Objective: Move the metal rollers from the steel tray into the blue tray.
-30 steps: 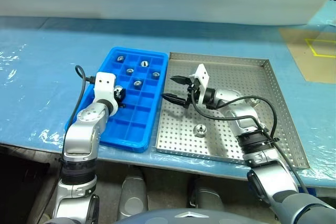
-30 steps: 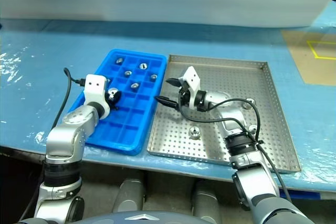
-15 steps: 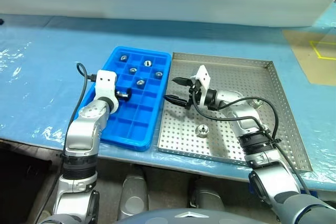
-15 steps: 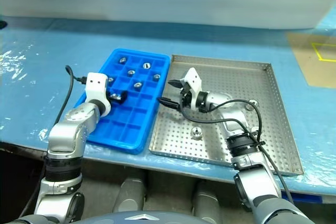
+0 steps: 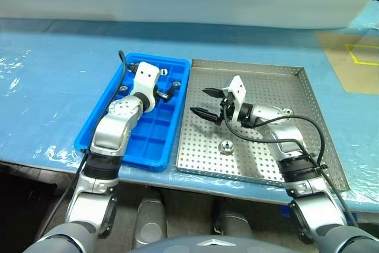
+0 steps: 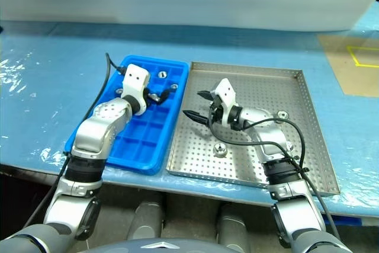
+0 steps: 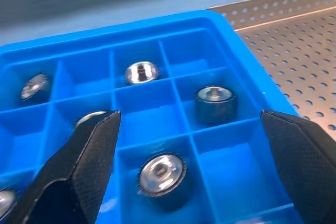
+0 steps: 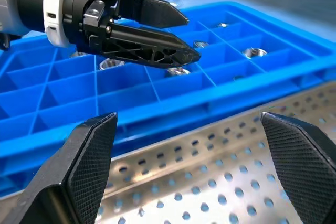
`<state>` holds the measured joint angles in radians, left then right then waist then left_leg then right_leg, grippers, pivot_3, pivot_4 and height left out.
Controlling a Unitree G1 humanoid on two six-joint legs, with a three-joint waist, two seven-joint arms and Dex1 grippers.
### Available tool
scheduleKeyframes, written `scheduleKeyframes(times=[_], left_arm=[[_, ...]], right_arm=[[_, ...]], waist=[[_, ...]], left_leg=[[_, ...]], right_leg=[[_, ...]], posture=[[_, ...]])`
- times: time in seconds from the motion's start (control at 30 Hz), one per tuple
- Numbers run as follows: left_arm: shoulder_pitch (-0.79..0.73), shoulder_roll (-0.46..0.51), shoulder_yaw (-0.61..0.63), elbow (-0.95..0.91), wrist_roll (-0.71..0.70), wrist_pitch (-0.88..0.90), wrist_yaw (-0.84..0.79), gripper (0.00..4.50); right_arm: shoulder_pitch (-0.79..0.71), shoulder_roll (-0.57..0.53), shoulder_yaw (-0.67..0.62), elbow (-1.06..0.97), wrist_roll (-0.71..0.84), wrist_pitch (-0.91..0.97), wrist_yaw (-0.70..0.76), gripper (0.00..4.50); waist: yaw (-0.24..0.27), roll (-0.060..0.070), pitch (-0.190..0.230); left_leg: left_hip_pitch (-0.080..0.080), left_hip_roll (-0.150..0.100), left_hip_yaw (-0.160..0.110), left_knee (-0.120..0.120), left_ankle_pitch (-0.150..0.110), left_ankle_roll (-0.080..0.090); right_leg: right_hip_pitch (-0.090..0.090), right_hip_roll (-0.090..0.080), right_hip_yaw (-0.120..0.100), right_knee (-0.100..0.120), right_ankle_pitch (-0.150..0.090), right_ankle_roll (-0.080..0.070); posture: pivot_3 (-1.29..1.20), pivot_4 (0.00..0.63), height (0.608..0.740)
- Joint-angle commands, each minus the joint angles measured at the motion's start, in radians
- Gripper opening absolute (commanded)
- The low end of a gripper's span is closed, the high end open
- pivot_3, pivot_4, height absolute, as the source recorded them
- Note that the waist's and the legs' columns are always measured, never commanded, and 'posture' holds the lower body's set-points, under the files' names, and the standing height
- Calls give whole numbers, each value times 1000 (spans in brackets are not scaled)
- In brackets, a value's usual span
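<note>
While the left gripper (image 5: 167, 90) hangs with fingers spread over the bright blue compartment tray (image 5: 100, 128), the right gripper (image 5: 204, 102) stands wide too, empty, above the perforated steel tray (image 5: 296, 146), where three shiny metal rollers lie. From the left wrist, several rollers (image 7: 142, 72) sit in separate blue compartments. From the right wrist, the left gripper's black fingers (image 8: 152, 45) hover over the blue tray.
</note>
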<state>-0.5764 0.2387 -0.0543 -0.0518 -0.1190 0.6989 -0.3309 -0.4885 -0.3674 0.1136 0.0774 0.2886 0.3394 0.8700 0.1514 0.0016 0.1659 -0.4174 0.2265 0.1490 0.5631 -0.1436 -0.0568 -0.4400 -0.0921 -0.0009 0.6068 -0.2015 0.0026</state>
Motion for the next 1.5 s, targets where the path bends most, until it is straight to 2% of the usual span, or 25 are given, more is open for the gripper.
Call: scheduleKeyframes(times=[0.03,0.43,0.8,0.87,1.23,1.5], left_arm=[[-50,11,-40,47,-4,-96,-79,4481],[-234,-27,-127,377,11,-281,-285,4481],[-363,-106,-196,660,48,-507,-473,4481],[-401,-129,-204,742,60,-540,-498,4481],[-555,-210,-176,1121,141,-696,-470,4481],[-596,-239,-158,1250,184,-703,-413,4481]], right_arm=[[27,-26,-54,-97,27,21,-28,4500],[172,-92,-139,-288,55,114,-127,4500],[361,-118,-233,-490,82,197,-245,4500],[406,-113,-253,-535,84,207,-276,4500],[519,-118,-302,-654,115,249,-348,4500],[530,-129,-308,-675,127,262,-367,4500]], waist=[[-8,0,0],[-60,0,0],[-102,0,0],[-127,0,0],[-162,0,0],[-166,0,0]], left_leg=[[0,0,0,0,0,0],[3,-1,1,0,0,0],[7,-1,4,0,-1,1],[8,-2,5,0,-1,2],[9,-3,7,0,-4,7],[9,-3,7,1,-5,8]], right_leg=[[0,0,0,0,0,0],[1,0,2,0,0,0],[4,0,3,0,0,0],[4,0,3,0,0,1],[5,0,4,-2,0,1],[5,0,4,-3,0,1]], posture=[[59,150,740],[-141,150,740],[-321,150,740],[-374,150,740],[-455,150,740],[-468,150,740]])
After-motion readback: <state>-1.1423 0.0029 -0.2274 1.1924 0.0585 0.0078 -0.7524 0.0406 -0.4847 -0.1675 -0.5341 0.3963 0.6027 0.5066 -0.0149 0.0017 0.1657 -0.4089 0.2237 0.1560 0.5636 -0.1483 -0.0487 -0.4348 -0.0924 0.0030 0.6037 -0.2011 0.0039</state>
